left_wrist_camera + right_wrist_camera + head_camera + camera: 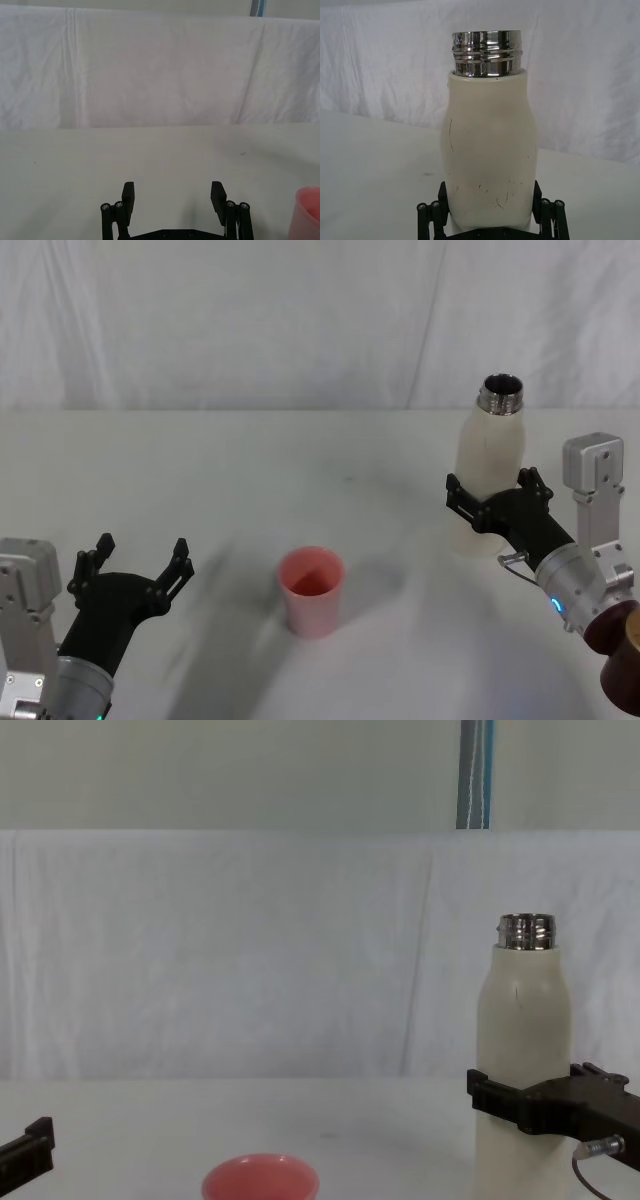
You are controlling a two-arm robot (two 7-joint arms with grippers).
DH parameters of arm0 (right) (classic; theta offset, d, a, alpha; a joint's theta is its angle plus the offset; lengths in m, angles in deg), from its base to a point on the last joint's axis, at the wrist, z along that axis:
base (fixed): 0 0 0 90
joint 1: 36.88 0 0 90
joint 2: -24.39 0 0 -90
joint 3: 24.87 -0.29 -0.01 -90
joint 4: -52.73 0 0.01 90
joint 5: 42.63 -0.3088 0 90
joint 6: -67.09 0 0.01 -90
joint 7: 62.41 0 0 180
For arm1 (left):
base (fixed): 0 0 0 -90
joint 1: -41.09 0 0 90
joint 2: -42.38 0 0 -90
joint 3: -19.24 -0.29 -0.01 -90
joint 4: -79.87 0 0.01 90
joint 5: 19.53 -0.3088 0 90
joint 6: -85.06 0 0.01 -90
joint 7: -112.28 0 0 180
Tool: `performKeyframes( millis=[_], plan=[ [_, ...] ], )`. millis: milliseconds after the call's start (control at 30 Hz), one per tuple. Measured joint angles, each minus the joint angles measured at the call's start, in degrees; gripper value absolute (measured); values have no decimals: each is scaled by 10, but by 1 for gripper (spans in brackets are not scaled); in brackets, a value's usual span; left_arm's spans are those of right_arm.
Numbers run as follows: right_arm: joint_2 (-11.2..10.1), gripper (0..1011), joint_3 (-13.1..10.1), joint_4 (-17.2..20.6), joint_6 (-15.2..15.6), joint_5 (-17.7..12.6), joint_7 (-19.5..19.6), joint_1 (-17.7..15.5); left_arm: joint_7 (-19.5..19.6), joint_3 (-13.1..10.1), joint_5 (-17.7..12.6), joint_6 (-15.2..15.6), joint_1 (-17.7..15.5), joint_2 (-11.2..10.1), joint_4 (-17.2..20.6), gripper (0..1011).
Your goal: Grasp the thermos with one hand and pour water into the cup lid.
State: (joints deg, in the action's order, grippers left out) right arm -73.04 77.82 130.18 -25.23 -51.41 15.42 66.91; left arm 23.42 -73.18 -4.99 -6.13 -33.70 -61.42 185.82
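Observation:
The thermos stands upright on the table at the right, cream-white with an uncapped steel neck. My right gripper is open around its lower body, one finger on each side, close against the thermos wall; the chest view shows the gripper level with the lower half of the thermos. The pink cup lid stands mouth up near the table's middle, left of the thermos; its rim shows low in the chest view. My left gripper hovers open at the near left, with nothing in it.
The table top is bare and white, and a white cloth hangs as a backdrop behind it. Bare table lies between the cup lid and the thermos. The left wrist view shows the open fingers and the cup lid's edge.

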Motion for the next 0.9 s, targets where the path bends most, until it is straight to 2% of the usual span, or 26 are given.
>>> performKeyframes(
  millis=[400,533,900],
  plan=[
    [0,952,0,0,0,0,0,0,0,0,0,0,0,0,0,1001],
    [0,1002,-1,0,-1,-1,0,0,0,0,0,0,0,0,0,1001],
    [0,1000,0,0,-1,-1,0,0,0,0,0,0,0,0,0,1001]
  ],
)
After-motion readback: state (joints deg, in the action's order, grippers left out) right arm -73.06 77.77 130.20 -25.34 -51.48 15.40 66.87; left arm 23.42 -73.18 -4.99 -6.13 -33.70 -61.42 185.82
